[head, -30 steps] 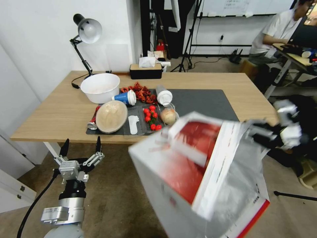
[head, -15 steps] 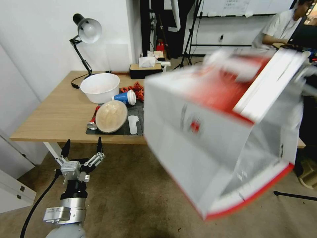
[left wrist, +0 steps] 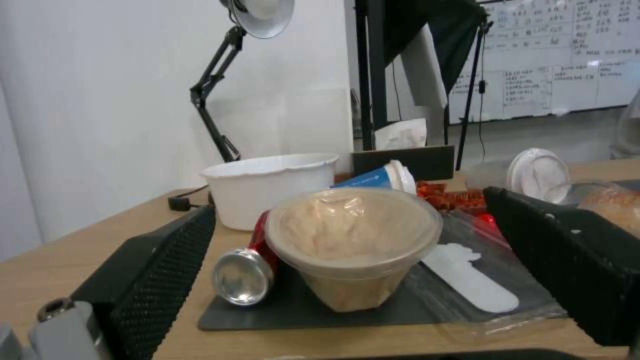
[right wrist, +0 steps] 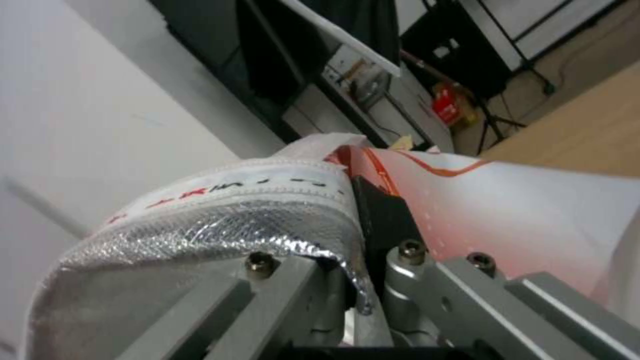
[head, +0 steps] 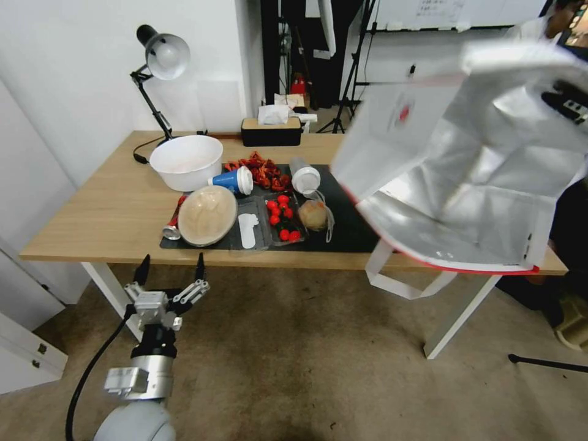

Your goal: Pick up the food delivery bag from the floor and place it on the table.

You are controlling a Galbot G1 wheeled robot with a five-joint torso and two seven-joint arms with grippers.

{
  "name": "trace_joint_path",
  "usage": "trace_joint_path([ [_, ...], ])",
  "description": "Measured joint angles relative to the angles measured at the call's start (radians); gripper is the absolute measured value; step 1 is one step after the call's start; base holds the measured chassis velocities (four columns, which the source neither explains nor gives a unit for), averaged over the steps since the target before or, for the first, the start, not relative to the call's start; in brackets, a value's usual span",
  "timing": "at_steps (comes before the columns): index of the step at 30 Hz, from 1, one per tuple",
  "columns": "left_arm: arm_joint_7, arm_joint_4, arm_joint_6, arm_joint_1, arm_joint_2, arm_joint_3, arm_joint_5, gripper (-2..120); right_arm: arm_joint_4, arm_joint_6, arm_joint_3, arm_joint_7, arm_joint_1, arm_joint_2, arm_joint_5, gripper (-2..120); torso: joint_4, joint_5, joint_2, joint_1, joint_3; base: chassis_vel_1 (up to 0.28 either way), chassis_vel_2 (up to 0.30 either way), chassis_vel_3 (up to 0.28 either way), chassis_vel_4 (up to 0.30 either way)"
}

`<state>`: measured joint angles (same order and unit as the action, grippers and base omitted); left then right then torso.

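The food delivery bag [head: 465, 177] is held aloft at the upper right of the head view, above the right end of the counter [head: 110, 214] and clear of it. It is tipped so that its open, foil-lined mouth faces the camera and its long axis runs back toward the far wall; a white strap handle [head: 404, 285] hangs below the counter edge. The right wrist view shows what the head view hides: the right gripper [right wrist: 353, 235] is clamped on the bag's foil rim. Half a second earlier the bag was lower and its white side faced the camera. The left gripper [head: 171, 275] is held spread and empty at lower left, before the near counter edge.
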<state>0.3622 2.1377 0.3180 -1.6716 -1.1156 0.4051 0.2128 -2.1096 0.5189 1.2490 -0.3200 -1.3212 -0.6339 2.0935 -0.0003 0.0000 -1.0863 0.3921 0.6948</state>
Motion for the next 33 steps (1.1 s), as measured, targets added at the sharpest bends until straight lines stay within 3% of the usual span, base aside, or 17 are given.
trace_joint_path([
  [13,0.0,-0.005,-0.019,0.01,-0.03,-0.002,-0.012,100,0.204,0.037,-0.251,0.061,0.206,-0.017,-0.122,0,0.0002,-0.0001,0.0,0.0,0.0,0.0,0.0,0.0,0.0],
  [24,0.0,-0.024,-0.017,0.005,-0.055,-0.008,-0.029,100,0.4,0.058,-0.549,0.136,0.465,-0.056,-0.272,0,0.0003,0.0002,0.001,0.0,0.0,0.0,0.0,0.0,0.0],
  [31,0.0,-0.034,-0.015,0.011,-0.059,-0.008,-0.033,100,0.464,0.062,-0.636,0.177,0.579,-0.075,-0.321,18,0.0002,0.0,0.001,0.0,0.0,0.0,0.0,0.0,0.0],
  [33,0.002,-0.042,-0.016,0.019,-0.06,-0.009,-0.034,100,0.51,0.06,-0.676,0.188,0.649,-0.087,-0.337,30,0.0003,-0.0001,0.001,0.0,0.0,0.0,0.0,0.0,0.0],
])
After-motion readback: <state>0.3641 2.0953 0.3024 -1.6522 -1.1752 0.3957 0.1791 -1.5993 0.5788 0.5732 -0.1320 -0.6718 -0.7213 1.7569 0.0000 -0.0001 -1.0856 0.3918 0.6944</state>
